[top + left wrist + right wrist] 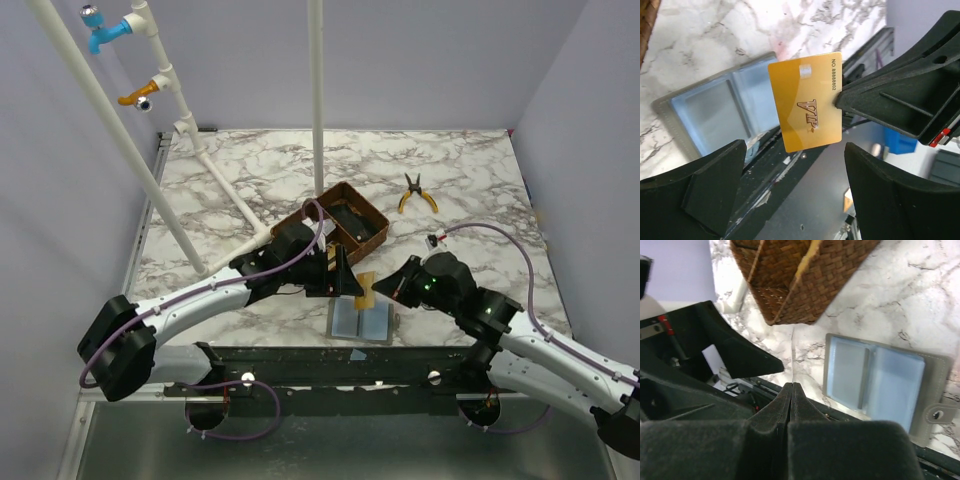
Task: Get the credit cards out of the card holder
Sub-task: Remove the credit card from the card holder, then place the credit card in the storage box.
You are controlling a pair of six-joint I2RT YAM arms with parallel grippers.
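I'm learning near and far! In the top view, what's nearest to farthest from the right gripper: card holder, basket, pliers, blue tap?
1. Card holder, beside the right gripper, near edge.
2. Basket, back and left.
3. Pliers, farther back.
4. Blue tap, far back-left corner.

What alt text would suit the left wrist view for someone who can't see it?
A gold VIP card, pinched at one edge by the shut right gripper, is framed by the open left gripper. Behind it, the grey card holder lies open on the marble table.
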